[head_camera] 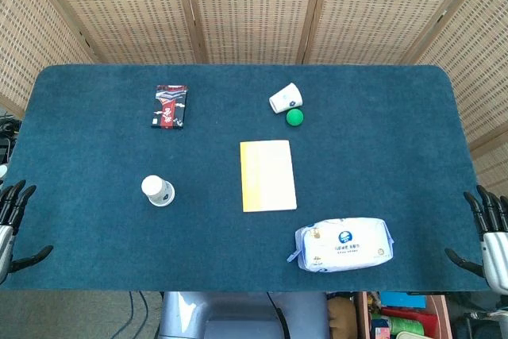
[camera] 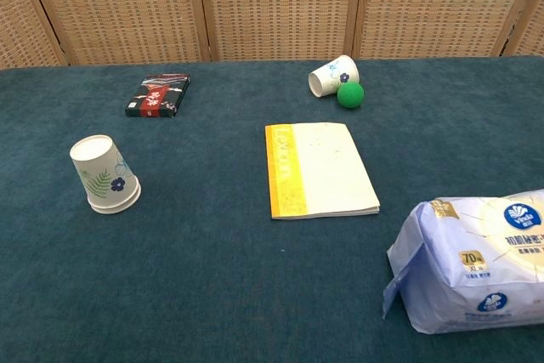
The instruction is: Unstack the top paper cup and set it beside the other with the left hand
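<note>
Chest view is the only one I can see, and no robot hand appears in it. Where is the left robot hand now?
Observer: The left robot hand is at the left edge of the table, near the front corner, fingers apart, holding nothing.
Operator: Is it close to the upside-down cup?
Observer: No. The upside-down cup stands apart from it, further right, with bare table between them.
Operator: And the other hand?
Observer: The right robot hand is at the right edge, fingers apart, empty.
</note>
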